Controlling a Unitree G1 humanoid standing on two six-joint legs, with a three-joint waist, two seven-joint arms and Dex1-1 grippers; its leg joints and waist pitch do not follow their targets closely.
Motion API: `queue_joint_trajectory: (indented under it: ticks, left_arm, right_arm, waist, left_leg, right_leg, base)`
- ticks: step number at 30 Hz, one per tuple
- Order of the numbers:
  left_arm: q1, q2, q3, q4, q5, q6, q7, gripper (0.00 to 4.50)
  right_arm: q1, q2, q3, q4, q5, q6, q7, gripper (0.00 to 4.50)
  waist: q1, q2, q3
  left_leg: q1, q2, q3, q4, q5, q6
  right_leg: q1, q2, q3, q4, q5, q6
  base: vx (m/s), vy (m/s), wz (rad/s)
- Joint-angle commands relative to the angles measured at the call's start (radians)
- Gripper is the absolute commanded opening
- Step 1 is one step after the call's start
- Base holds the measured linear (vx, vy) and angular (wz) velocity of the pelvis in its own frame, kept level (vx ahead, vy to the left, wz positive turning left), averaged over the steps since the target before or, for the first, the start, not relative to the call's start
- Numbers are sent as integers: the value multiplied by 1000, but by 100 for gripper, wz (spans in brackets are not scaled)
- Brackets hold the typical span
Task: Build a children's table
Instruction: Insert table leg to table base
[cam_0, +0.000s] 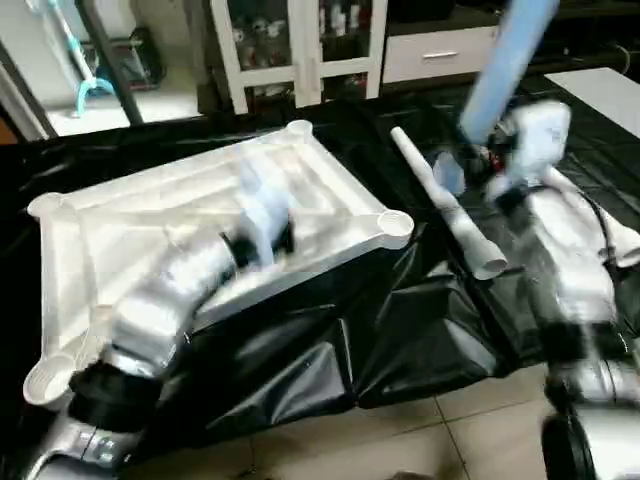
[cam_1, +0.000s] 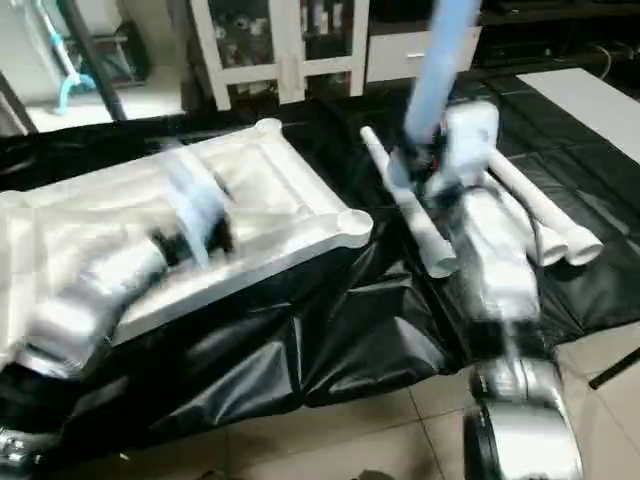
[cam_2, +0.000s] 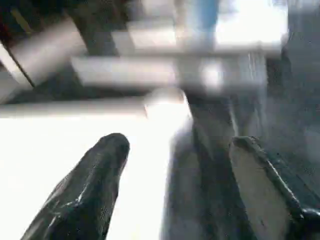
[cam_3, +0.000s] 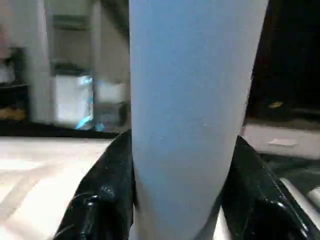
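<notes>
The white table top (cam_0: 150, 215) lies upside down on the black sheet, ribs up, with round sockets at its corners (cam_0: 395, 225). My left arm reaches over it. In the left wrist view my left gripper (cam_2: 179, 144) is open, with nothing between its black fingers (cam_2: 95, 185). My right gripper (cam_3: 182, 145) is shut on a table leg (cam_0: 510, 60) and holds it upright above the sheet, to the right of the top. Another leg (cam_0: 450, 210) lies flat on the sheet beside the top's near right corner. Two more legs (cam_1: 545, 220) lie further right.
The black plastic sheet (cam_0: 400, 330) covers the floor under the parts, and its wrinkled front edge meets bare tiles (cam_0: 480, 420). A white glass-door cabinet (cam_0: 300, 45) stands at the back. A flat white panel (cam_0: 610, 90) lies at the far right.
</notes>
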Motion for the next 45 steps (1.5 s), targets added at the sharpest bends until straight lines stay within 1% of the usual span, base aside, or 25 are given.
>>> queue_joint_trajectory:
  ticks: [1, 2, 7, 8, 9, 13, 14, 15, 17, 18, 19, 20, 21, 23, 24, 25, 26, 28, 29, 31, 32, 33, 34, 36, 45]
  left_arm:
    - [-21, 13, -52, 60, 64, -28, -38, 354]
    - [-27, 5, -57, 96, 73, -28, -30, 354]
    - [-49, -24, -22, 188, 83, -13, 31, 354]
    - [-55, -23, -18, 199, 86, -16, 34, 354]
    - [-58, -23, -13, 209, 87, -24, 34, 354]
    - [-113, -43, 44, 249, 71, -42, 53, 354]
    - [-124, -45, 48, 243, 70, -29, 54, 354]
    - [-140, -49, 51, 252, 69, -27, 44, 354]
    - [-162, -54, 56, 289, 60, -31, 24, 354]
    - [-174, -59, 57, 313, 61, -33, 25, 354]
    - [-185, -68, 59, 336, 66, -37, 33, 354]
    - [-191, -73, 60, 345, 71, -41, 39, 354]
    - [-192, -82, 79, 353, 72, -43, 76, 354]
    - [-189, -101, 128, 362, 68, -49, 152, 354]
    - [-186, -107, 151, 364, 72, -62, 188, 354]
    - [-180, -109, 165, 360, 74, -74, 200, 354]
    - [-179, -108, 166, 360, 73, -76, 196, 354]
    - [-154, -108, 171, 331, 83, -51, 207, 354]
    - [-144, -109, 174, 307, 76, -34, 203, 354]
    - [-133, -101, 168, 280, 61, -34, 160, 354]
    - [-127, -96, 161, 269, 62, -37, 146, 354]
    - [-126, -83, 147, 273, 74, -52, 128, 354]
    - [-126, -83, 147, 273, 74, -52, 128, 354]
    - [-128, -74, 127, 266, 75, -50, 91, 354]
    - [-142, -16, 37, 223, 65, 7, -136, 354]
  right_arm:
    - [54, -19, 42, -143, 49, 67, 55, 185]
    - [86, -32, 55, -189, 60, 87, 62, 185]
    - [155, -44, 63, -292, 89, 143, 48, 185]
    - [162, -44, 61, -309, 92, 160, 51, 185]
    - [171, -42, 59, -325, 95, 175, 54, 185]
    - [189, -63, 41, -414, 135, 279, 65, 185]
    - [190, -77, 34, -434, 153, 302, 71, 185]
    - [188, -93, 34, -450, 162, 319, 76, 185]
    - [195, -105, 42, -468, 157, 333, 69, 185]
    - [200, -108, 44, -474, 147, 338, 59, 185]
    - [213, -110, 46, -495, 149, 348, 58, 185]
    - [221, -110, 46, -510, 153, 356, 61, 185]
    - [232, -100, 51, -524, 153, 362, 55, 185]
    - [246, -84, 63, -541, 140, 373, 40, 185]
    - [246, -78, 63, -546, 143, 383, 27, 185]
    - [237, -78, 60, -545, 152, 397, 15, 185]
    - [233, -78, 59, -541, 154, 399, 12, 185]
    - [223, -90, 55, -514, 140, 402, -5, 185]
    - [219, -98, 51, -512, 138, 405, -3, 185]
    - [210, -107, 44, -512, 147, 414, 10, 185]
    - [209, -110, 41, -514, 149, 417, 13, 185]
    - [207, -115, 39, -518, 149, 425, 18, 185]
    - [207, -115, 39, -518, 149, 425, 18, 185]
    - [214, -122, 34, -531, 161, 444, 27, 185]
    - [204, -151, 34, -521, 170, 460, 48, 185]
  waist:
    - [6, 1, -89]
    - [4, 8, -88]
    - [2, -3, -80]
    - [2, 0, -77]
    - [-2, -9, -69]
    - [-3, -8, -69]
    - [-4, 30, -73]
    - [-8, 17, -71]
    - [-8, 14, -72]
    - [-14, -5, -46]
    - [-15, -7, -61]
    - [-16, 1, -61]
    - [-22, -28, -58]
    - [-23, -27, -68]
    - [-32, -40, -71]
    - [-37, -39, -75]
    - [-45, -73, -76]
    - [-45, -49, -69]
    - [-47, -52, -67]
    - [-50, -78, -55]
    - [-46, -73, -58]
    - [-47, -81, -55]
    - [-45, -77, -54]
    - [-44, -101, -47]
    - [-42, -93, -31]
  left_leg:
    - [22, -1, 2, -63, -75, 51]
    - [22, 2, 2, -63, -87, 45]
    - [20, -1, 4, -71, -157, 14]
    - [20, -3, 4, -72, -177, 7]
    - [18, -3, 5, -76, -197, 2]
    - [20, -3, 3, -78, -205, -6]
    - [23, -4, -3, -76, -219, -17]
    - [25, -2, -1, -79, -225, -15]
    - [18, -8, -2, -77, -211, -5]
    - [9, -9, 2, -84, -214, 3]
    - [15, -12, 3, -80, -217, 3]
    - [15, -12, 1, -79, -208, 3]
    - [8, -10, 3, -81, -186, 15]
    - [7, -9, 2, -78, -136, 26]
    - [0, -8, 1, -79, -113, 32]
    - [-6, -8, -4, -79, -76, 38]
    - [-7, -7, 1, -78, -69, 50]
    - [6, 1, 0, -81, -89, 53]
    - [6, 3, 0, -83, -89, 53]
    - [6, 4, 5, -86, -88, 64]
    - [11, 5, 7, -85, -79, 68]
    - [13, 8, 9, -87, -76, 73]
    - [14, 8, 7, -87, -74, 73]
    - [16, 11, 12, -90, -59, 80]
    - [18, 11, 13, -95, -65, 54]
  right_leg:
    - [63, -35, 18, -70, 72, -248]
    - [62, -36, 18, -66, 70, -252]
    - [61, -39, 20, -82, -66, -236]
    - [58, -39, 20, -87, -121, -225]
    - [54, -38, 20, -94, -176, -208]
    - [47, -39, 22, -101, -259, -170]
    - [48, -40, 20, -99, -258, -164]
    - [45, -36, 18, -106, -250, -164]
    - [51, -36, 18, -105, -235, -168]
    - [39, -34, 20, -115, -257, -158]
    - [46, -33, 20, -115, -294, -149]
    - [47, -37, 20, -111, -300, -148]
    - [49, -36, 21, -118, -294, -139]
    - [54, -39, 21, -107, -240, -149]
    - [58, -39, 18, -107, -208, -158]
    - [64, -40, 17, -95, -147, -171]
    - [62, -38, 17, -100, -131, -172]
    - [50, -41, 18, -99, -133, -187]
    - [49, -39, 18, -98, -117, -194]
    - [47, -36, 21, -99, -91, -205]
    - [47, -38, 24, -96, -77, -210]
    - [44, -38, 24, -97, -65, -217]
    - [44, -39, 24, -94, -61, -220]
    - [44, -40, 25, -93, -29, -230]
    - [46, -43, 30, -89, 13, -247]
  base:
    - [0, 0, 0]
    - [0, 0, 0]
    - [0, 0, 0]
    - [0, 0, 0]
    - [0, 0, 0]
    - [0, 0, 0]
    - [0, 0, 0]
    - [0, 0, 0]
    - [0, 0, 0]
    - [0, 0, 0]
    - [0, 0, 0]
    - [0, 0, 0]
    - [0, 0, 0]
    - [0, 0, 0]
    - [0, 0, 0]
    - [0, 0, 0]
    - [0, 0, 0]
    - [0, 0, 0]
    - [0, 0, 0]
    - [0, 0, 0]
    - [0, 0, 0]
    - [0, 0, 0]
    - [0, 0, 0]
    - [0, 0, 0]
    - [0, 0, 0]
